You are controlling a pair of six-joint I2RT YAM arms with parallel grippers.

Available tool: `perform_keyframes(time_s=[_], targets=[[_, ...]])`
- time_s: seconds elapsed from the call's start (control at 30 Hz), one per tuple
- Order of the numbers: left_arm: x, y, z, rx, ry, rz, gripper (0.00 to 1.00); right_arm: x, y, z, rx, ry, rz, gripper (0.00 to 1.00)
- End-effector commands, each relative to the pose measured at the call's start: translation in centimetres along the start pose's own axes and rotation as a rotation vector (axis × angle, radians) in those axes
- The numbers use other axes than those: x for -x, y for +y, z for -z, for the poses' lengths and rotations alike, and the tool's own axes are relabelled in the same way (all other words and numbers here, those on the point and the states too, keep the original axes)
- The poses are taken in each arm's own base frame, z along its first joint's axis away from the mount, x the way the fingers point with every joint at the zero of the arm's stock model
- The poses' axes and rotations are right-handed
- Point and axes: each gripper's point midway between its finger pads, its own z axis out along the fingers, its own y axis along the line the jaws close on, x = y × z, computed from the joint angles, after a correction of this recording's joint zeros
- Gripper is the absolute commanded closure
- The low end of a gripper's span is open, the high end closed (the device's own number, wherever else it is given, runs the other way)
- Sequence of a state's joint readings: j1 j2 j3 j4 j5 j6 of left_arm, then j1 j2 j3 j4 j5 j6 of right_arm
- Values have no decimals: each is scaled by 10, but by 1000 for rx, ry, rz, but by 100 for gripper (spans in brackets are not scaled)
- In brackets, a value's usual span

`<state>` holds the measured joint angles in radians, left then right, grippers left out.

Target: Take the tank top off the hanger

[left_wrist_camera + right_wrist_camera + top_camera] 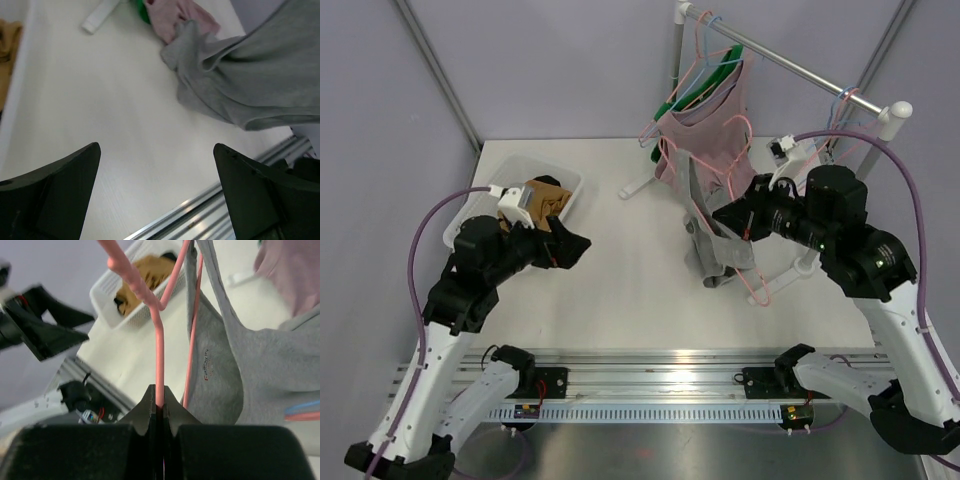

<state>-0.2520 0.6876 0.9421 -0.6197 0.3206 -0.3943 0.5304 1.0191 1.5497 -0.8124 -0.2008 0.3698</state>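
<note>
Progress looks partial: the right hand (160, 401) is clamped tight on the pink hanger (158, 335), and the grey tank top (716, 252) seems still threaded on it, sagging onto the desk (620, 290) at centre right. The left hand (576, 246) hovers wide open, empty.

This is a robotics lab test cell. Bare pale lavender wall panels (570, 60) joined by a grey metal corner strut (435, 70) box in a plain white table (620, 280). A slotted aluminium rail (660, 385) along its near edge carries a black left arm (470, 280) and right arm (865, 255), trailing purple cables (417, 250). A small white clothes rack (790, 65) serves as a prop.
</note>
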Motion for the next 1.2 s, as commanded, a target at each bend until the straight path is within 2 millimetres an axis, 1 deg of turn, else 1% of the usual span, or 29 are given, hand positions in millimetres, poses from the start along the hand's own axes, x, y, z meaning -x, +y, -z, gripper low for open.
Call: perform_keyframes(time_s=[0.0,0.03,0.07,0.1,0.13,0.17,0.2,0.23,0.27,0.3,0.4,0.47,0.5,0.6,0.7,0.73,0.8,0.83,0.87,1.03,1.13,1.17], targets=[[46,-53,4,-130,-128,-55,1,-38,23,-4,189,124,-4,100],[51,-71,3,-167,-143,-73,1,-40,29,-5,233,120,-6,100],[53,-78,2,-184,-153,-74,1,-53,25,-12,242,152,-21,100],[54,-81,-1,-179,-164,-75,1,-55,30,-14,279,163,-25,100],[54,-94,-2,-216,-171,-83,1,-58,31,-15,290,169,-41,100],[52,-98,-8,-219,-161,-88,1,-65,30,-18,297,185,-56,100],[53,-95,-12,-188,-171,-90,1,-64,34,-19,326,175,-56,100],[50,-98,-15,-188,-163,-98,1,-64,35,-19,334,173,-68,100],[44,-101,-23,-171,-150,-110,1,-68,34,-21,336,182,-77,100],[42,-101,-27,-160,-149,-115,1,-67,37,-21,354,174,-75,100],[33,-104,-41,-127,-142,-129,1,-75,44,-20,404,200,-80,100],[31,-108,-47,-126,-148,-135,1,-82,47,-20,426,223,-70,100],[30,-109,-53,-116,-146,-137,1,-83,48,-19,425,224,-67,100],[28,-110,-61,-99,-148,-136,2,-87,50,-18,438,228,-55,100],[26,-108,-68,-88,-145,-139,7,-90,52,-15,447,236,-53,100],[25,-108,-69,-85,-145,-144,11,-92,53,-15,451,239,-53,100],[24,-105,-72,-66,-144,-146,16,-91,55,-12,463,235,-48,100],[22,-104,-76,-62,-137,-152,23,-91,56,-11,470,235,-47,100],[21,-104,-78,-59,-134,-152,25,-93,57,-10,477,241,-48,100],[18,-107,-85,-72,-127,-151,25,-95,63,-9,511,252,-52,100],[16,-108,-88,-75,-122,-154,39,-96,62,-10,508,258,-55,100],[16,-108,-88,-73,-123,-154,55,-96,63,-10,510,257,-52,100]])
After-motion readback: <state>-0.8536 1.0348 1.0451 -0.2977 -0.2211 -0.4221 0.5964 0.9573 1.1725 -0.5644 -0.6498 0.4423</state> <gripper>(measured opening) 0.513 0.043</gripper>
